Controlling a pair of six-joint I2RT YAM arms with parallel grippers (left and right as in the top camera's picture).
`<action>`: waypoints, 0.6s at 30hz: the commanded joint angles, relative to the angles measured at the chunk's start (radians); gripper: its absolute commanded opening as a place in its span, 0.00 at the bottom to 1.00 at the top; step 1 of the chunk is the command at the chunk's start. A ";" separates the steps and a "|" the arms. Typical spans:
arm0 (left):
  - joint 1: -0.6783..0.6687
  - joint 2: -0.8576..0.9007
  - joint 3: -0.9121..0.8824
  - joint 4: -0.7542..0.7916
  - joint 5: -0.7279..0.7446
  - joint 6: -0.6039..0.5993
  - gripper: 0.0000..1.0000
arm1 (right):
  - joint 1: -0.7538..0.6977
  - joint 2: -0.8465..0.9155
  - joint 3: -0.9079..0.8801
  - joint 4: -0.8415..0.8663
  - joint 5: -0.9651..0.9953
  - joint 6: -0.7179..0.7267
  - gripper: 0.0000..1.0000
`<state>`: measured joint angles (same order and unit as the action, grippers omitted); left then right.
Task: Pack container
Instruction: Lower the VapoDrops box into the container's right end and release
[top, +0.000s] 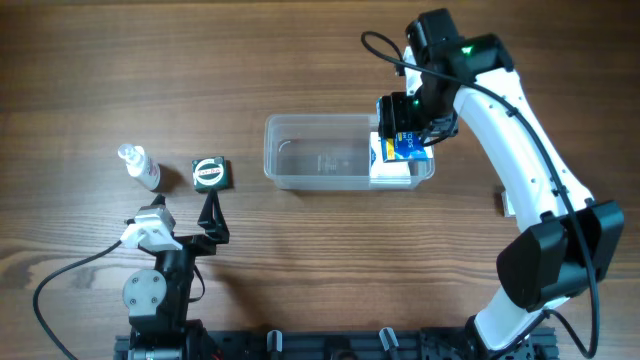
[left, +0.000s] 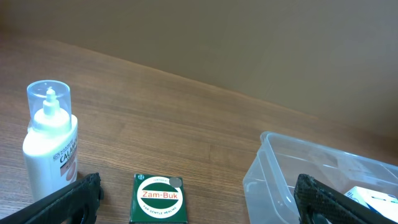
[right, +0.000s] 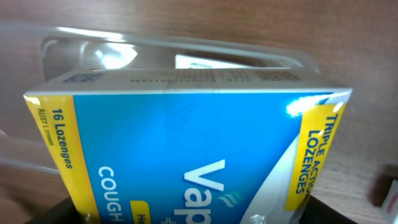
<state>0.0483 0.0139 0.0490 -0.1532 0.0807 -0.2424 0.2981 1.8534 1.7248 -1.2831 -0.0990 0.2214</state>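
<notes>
The clear plastic container (top: 320, 150) lies at the table's middle; a white box lies inside at its right end. It also shows in the left wrist view (left: 273, 180) and the right wrist view (right: 186, 53). My right gripper (top: 405, 135) is shut on a blue and yellow lozenge box (right: 186, 155) and holds it over the container's right end (top: 408, 148). My left gripper (top: 212, 215) is open and empty, just in front of a green Zam-Buk box (top: 210, 173) (left: 157, 198). A small clear-capped lotion bottle (top: 140, 167) (left: 51, 140) stands left of it.
A small white object (top: 505, 203) lies on the table just left of the right arm. The left arm's base (top: 155, 290) sits at the front left.
</notes>
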 joint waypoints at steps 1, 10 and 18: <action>0.006 -0.007 -0.007 0.003 0.008 -0.005 1.00 | 0.005 0.006 -0.084 0.054 0.080 0.104 0.72; 0.006 -0.007 -0.007 0.003 0.008 -0.005 1.00 | 0.005 0.006 -0.214 0.188 0.076 0.119 0.77; 0.006 -0.007 -0.007 0.003 0.008 -0.005 1.00 | 0.005 0.006 -0.214 0.270 0.077 0.092 0.76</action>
<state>0.0483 0.0139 0.0490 -0.1532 0.0803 -0.2428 0.3004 1.8534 1.5120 -1.0302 -0.0399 0.3244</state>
